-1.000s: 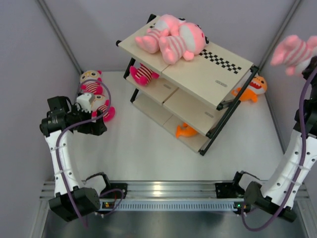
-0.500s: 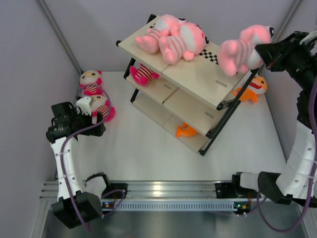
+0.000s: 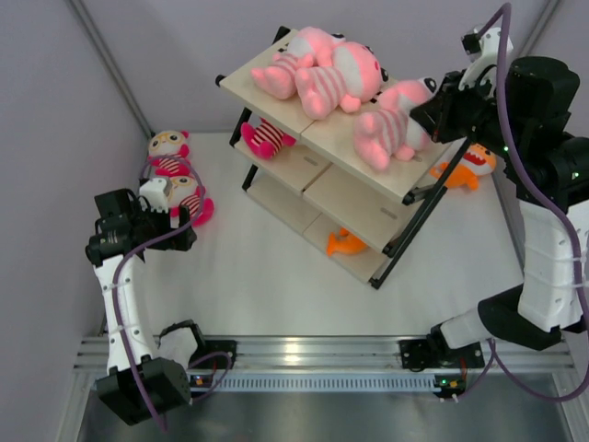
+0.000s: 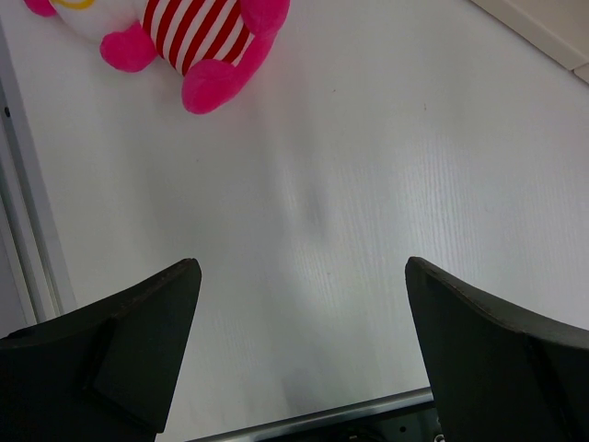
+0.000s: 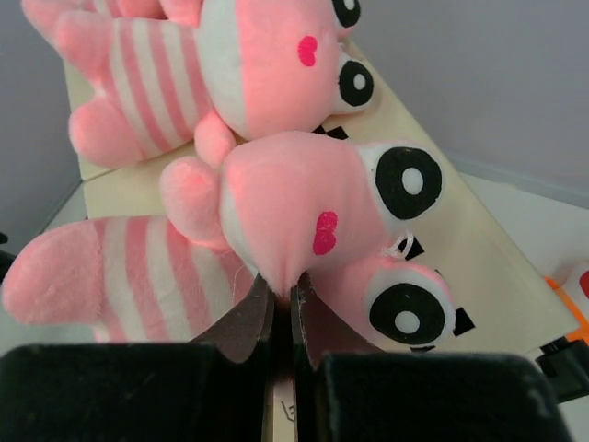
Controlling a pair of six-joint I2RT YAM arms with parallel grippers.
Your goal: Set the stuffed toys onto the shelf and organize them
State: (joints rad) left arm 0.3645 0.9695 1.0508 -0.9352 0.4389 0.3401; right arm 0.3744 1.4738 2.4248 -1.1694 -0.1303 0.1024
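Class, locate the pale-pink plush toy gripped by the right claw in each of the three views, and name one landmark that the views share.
Top view: the gripped toy is over the right end of the shelf top board, at the right claw.
Left wrist: not in it.
Right wrist: it fills the centre, pinched at the bottom edge.
Landmark: the other pale-pink toys on the top board, seen in the top and right wrist views.

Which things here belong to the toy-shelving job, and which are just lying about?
Job: shelf; pale-pink toy in right gripper; pale-pink toys on top; hot-pink toys, two on table, one shelved; orange toys, one shelved, one beside.
Bystanders: aluminium rail; purple cables.
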